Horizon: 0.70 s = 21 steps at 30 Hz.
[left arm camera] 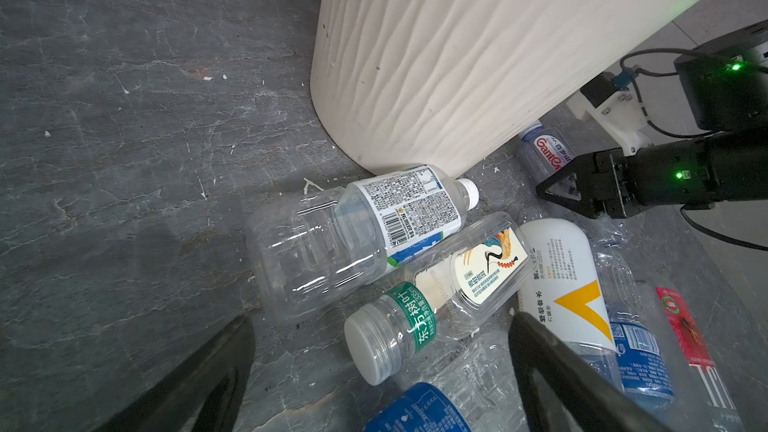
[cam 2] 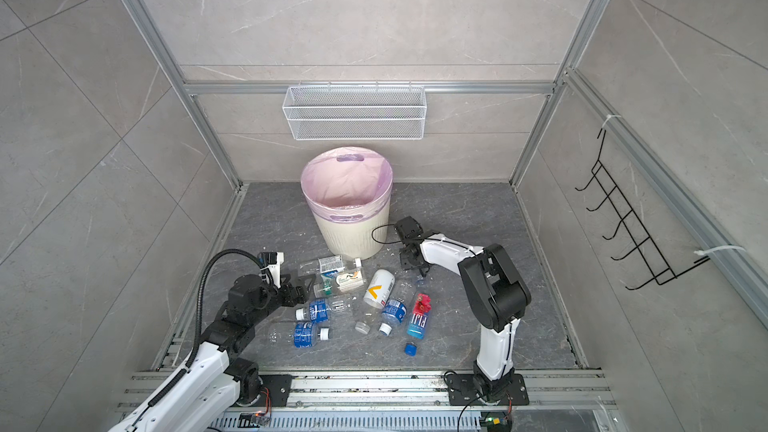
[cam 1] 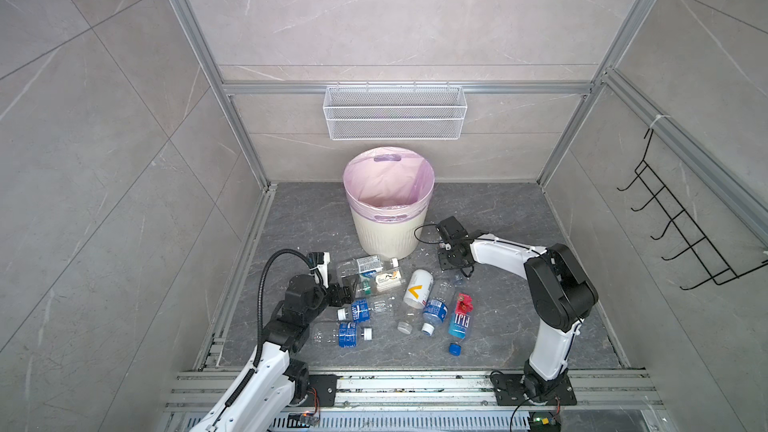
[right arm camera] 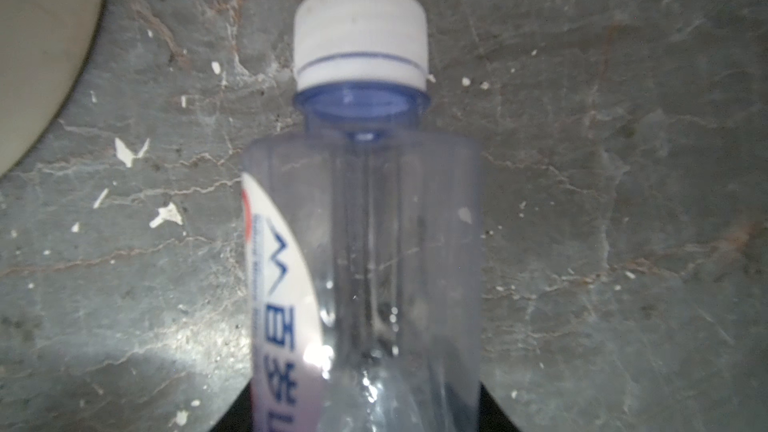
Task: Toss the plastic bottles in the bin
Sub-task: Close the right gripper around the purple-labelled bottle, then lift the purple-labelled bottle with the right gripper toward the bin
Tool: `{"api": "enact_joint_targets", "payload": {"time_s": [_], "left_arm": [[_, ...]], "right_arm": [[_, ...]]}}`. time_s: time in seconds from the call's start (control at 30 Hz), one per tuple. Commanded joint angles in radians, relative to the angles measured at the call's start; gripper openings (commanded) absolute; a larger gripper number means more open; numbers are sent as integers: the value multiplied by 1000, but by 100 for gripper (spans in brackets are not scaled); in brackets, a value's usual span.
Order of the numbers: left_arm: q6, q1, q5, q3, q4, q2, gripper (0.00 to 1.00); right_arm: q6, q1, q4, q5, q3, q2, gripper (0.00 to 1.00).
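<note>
Several plastic bottles lie in a heap on the dark floor in front of the bin, a cream ribbed bin with a pink liner, seen in both top views. My left gripper is open at the heap's left end. A green-labelled bottle's cap and a blue-labelled bottle lie between its fingers. My right gripper is low beside the bin, shut on a clear white-capped bottle with a red and white label. I cannot tell whether this bottle still rests on the floor.
A white wire-mesh basket hangs on the back wall above the bin. A black hook rack sticks out from the right wall. A grey-capped bottle and a Fiji bottle with a blue cap lie near the front.
</note>
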Motion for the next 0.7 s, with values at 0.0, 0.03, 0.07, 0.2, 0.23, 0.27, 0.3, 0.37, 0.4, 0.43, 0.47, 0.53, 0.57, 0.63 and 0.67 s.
{"api": "enact_joint_targets", "payload": {"time_s": [0.0,0.03,0.07,0.2,0.23,0.27,0.3,0.37,0.4,0.43,0.47,0.53,0.57,0.63,0.67], "left_arm": [[16,-3,7,-1,50,-2,97],[15,-3,8,-1,50,-1,97],[14,-3,7,-1,50,-1,97],[16,-3,6,-1,51,0,97],[14,-3,6,-1,51,1,97],[15,-3,5,-1,52,2,97],[15,-3,5,0,52,5,97],[17,-3,5,0,53,6,97],[17,-4,5,1,54,6,97],[16,-3,5,1,53,6,97],[17,-3,5,0,54,8,97],[16,-3,5,1,55,9,97],[16,-3,5,1,57,10,97],[16,-3,5,1,56,12,97],[16,-3,5,1,57,13,97]], "right_arm": [[-8,-1,-1,43,-16,-70,49],[-8,-2,3,48,-22,-87,48],[-8,-2,5,51,-27,-101,48],[-12,-2,20,54,-61,-179,47],[-13,-1,24,54,-70,-197,47],[-14,-2,26,53,-79,-220,47],[-14,-2,30,53,-88,-236,47],[-15,-2,33,46,-107,-278,47],[-15,-2,35,43,-117,-295,47],[-16,-2,39,37,-127,-316,47],[-16,-2,44,33,-137,-335,47],[-17,-1,52,18,-160,-376,47],[-18,-1,57,11,-171,-395,47],[-18,1,69,-5,-194,-439,47],[-19,1,75,-12,-206,-463,47]]}}
